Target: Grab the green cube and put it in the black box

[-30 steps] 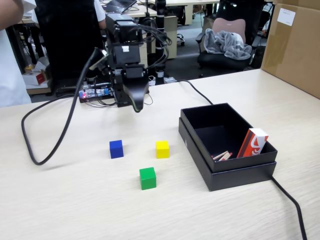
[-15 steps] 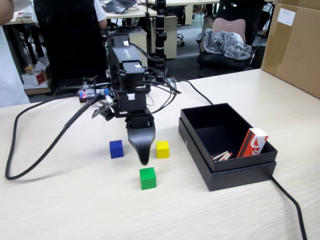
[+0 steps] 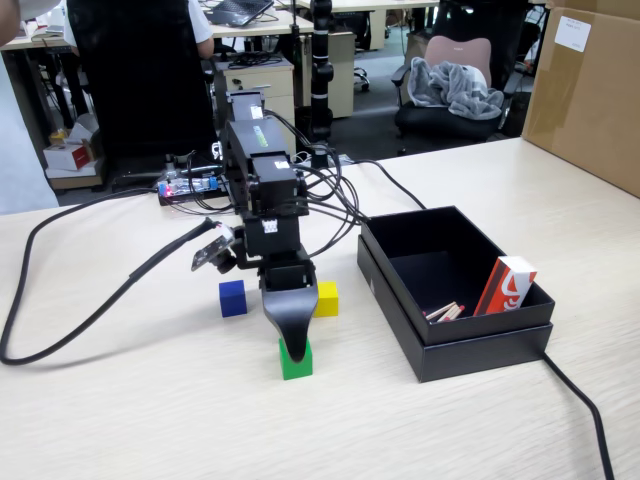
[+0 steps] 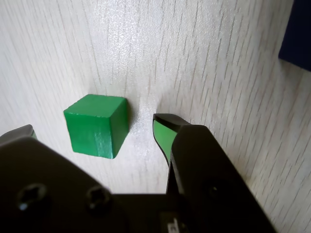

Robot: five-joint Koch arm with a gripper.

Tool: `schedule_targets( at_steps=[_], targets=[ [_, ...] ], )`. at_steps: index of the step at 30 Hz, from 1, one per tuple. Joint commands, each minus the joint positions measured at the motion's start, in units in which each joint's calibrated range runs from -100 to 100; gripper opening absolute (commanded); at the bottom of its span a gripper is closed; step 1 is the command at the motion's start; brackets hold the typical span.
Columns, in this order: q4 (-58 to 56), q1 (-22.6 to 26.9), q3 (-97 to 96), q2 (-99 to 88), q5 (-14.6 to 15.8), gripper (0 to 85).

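The green cube (image 3: 296, 361) (image 4: 96, 124) rests on the pale wooden table, in front of the arm in the fixed view. My gripper (image 3: 294, 348) (image 4: 95, 130) hangs low over it and is open. In the wrist view the cube lies between the two green-lined jaws, with a gap of bare table on each side. The right fingertip (image 4: 165, 133) shows plainly; the left one only peeks out at the frame's left edge. The black box (image 3: 398, 283) stands to the right in the fixed view, about a hand's width from the cube.
A blue cube (image 3: 232, 298) and a yellow cube (image 3: 326, 298) sit just behind the gripper. Inside the black box lie a red-and-white packet (image 3: 505, 285) and small sticks. Cables run across the table; a brown carton (image 3: 588, 90) stands far right.
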Motion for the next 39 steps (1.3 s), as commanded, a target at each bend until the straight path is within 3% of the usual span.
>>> schedule_targets(
  at_steps=[1,10,17,20,26,32,37,39],
  targets=[
    [0.7,0.0,4.6,-0.9,0.0,47.5],
    [0.7,-0.1,4.6,1.1,0.0,37.9],
    [0.9,-0.4,4.7,1.8,0.4,15.2],
    [1.8,-0.5,4.8,1.5,0.6,1.6],
    [1.8,-0.5,1.9,-7.8,1.3,0.9],
    [1.8,1.3,-6.5,-34.2,1.9,0.8],
    [1.7,7.6,-14.7,-51.0,1.3,0.8],
    [1.7,12.6,-16.0,-54.4,1.3,0.9]
  ],
)
